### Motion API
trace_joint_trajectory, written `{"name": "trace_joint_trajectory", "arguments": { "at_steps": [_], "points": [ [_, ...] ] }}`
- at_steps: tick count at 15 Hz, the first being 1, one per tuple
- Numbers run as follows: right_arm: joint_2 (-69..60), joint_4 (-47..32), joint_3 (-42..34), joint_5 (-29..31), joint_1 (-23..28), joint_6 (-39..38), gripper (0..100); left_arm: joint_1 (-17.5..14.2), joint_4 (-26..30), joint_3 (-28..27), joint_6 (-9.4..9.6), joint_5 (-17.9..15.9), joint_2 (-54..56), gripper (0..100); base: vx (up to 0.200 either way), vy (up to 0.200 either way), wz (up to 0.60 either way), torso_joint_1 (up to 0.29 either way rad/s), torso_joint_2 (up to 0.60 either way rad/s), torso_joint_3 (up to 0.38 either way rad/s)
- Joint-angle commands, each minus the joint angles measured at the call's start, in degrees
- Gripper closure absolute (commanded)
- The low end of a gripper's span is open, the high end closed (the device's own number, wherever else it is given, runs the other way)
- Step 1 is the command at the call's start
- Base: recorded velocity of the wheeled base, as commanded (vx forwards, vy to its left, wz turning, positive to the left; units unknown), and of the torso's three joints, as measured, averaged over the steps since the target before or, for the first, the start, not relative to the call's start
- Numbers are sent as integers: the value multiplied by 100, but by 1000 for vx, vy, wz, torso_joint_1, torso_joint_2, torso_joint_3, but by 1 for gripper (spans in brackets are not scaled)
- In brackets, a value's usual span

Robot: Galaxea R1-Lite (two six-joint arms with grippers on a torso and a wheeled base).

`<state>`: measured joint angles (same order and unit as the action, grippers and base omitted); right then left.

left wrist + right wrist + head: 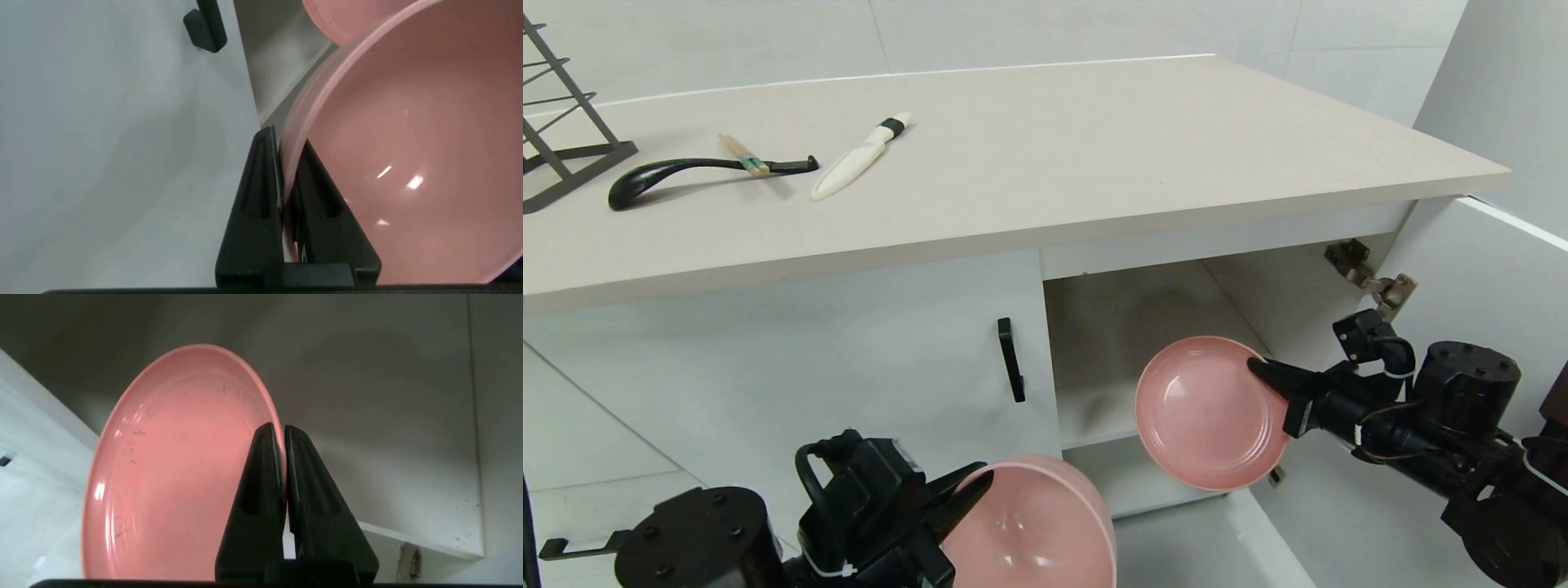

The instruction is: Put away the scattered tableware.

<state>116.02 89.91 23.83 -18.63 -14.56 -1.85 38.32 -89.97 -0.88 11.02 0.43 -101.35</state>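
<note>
1 bowl (pixel 1045 531) hangs in left tool (pixel 976 483), 1 plate (pixel 1205 412) in right tool (pixel 1258 367).

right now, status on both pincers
Left pincer shut on deep pink bowl. Right pincer shut on flat pink plate. White cabinet door open.

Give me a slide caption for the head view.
Right tool holds a pink plate at the open cabinet; left tool grips a pink bowl.

There is one pink plate (pixel 1209 412) and one pink bowl (pixel 1033 531). On the table (pixel 1094 147) I count one black ladle (pixel 662 175), one white knife (pixel 858 155), one wooden chopstick pair (pixel 743 155), one dark rack (pixel 564 139).
</note>
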Motion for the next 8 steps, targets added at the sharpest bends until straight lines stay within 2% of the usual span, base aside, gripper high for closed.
{"name": "trace_joint_trajectory", "arguments": {
  "at_steps": [1,8],
  "points": [
    [132,9,60,-1,-3,-8,100,1,-3,17,14,1,-7,100,0,0,0,0,0,0],
    [738,9,746,-1,-3,-70,100,1,-3,0,14,1,239,100,0,0,0,0,0,0]
  ]
}}
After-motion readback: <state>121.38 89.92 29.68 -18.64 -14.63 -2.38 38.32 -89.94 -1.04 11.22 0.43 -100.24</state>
